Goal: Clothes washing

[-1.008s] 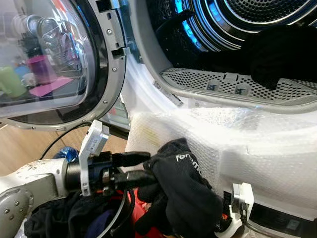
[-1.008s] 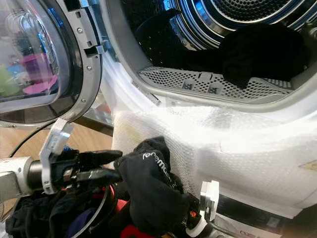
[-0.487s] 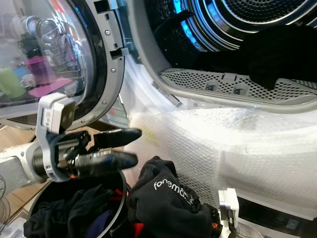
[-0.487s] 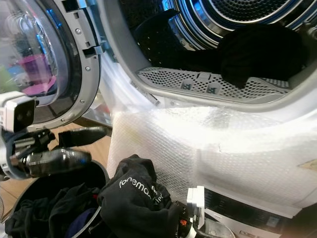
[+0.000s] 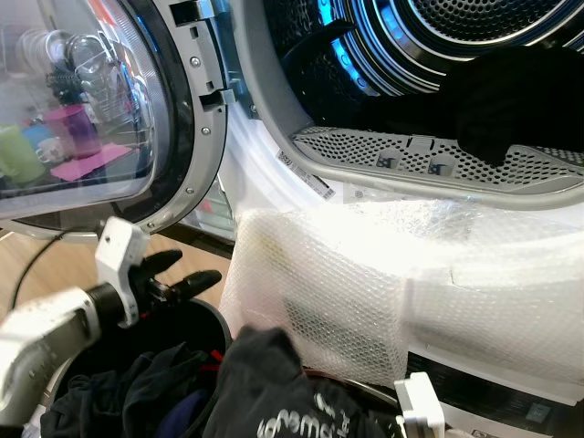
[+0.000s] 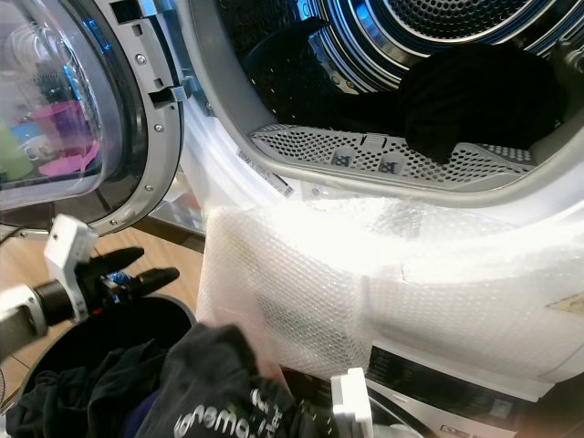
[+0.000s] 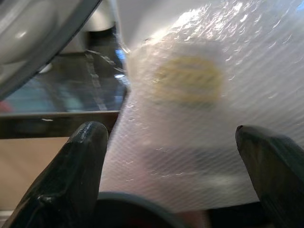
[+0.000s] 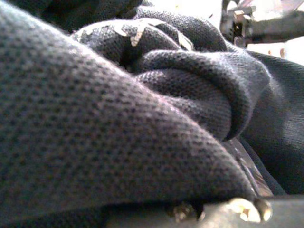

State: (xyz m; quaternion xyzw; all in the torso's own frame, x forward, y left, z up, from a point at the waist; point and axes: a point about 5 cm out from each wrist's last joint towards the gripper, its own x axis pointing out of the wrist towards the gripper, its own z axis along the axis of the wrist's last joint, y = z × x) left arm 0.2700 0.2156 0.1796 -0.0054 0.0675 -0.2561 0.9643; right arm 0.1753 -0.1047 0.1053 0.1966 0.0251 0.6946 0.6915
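Your left gripper (image 5: 187,274) hangs over the far rim of the dark laundry basket (image 5: 196,315), forearm reaching in from the left, fingers spread and holding nothing. The black garment (image 5: 274,392) with white lettering sits low in front, bunched over the basket, right against the bubble wrap (image 5: 365,283) on the washer front. Your right gripper is buried in that fabric; I cannot tell its jaws.

Left arm: mine, silver, reaching forward from lower left.
Left gripper (image 5: 187,274): fingers spread apart, empty.
Right gripper: low, its white wrist mount (image 5: 418,412) showing.
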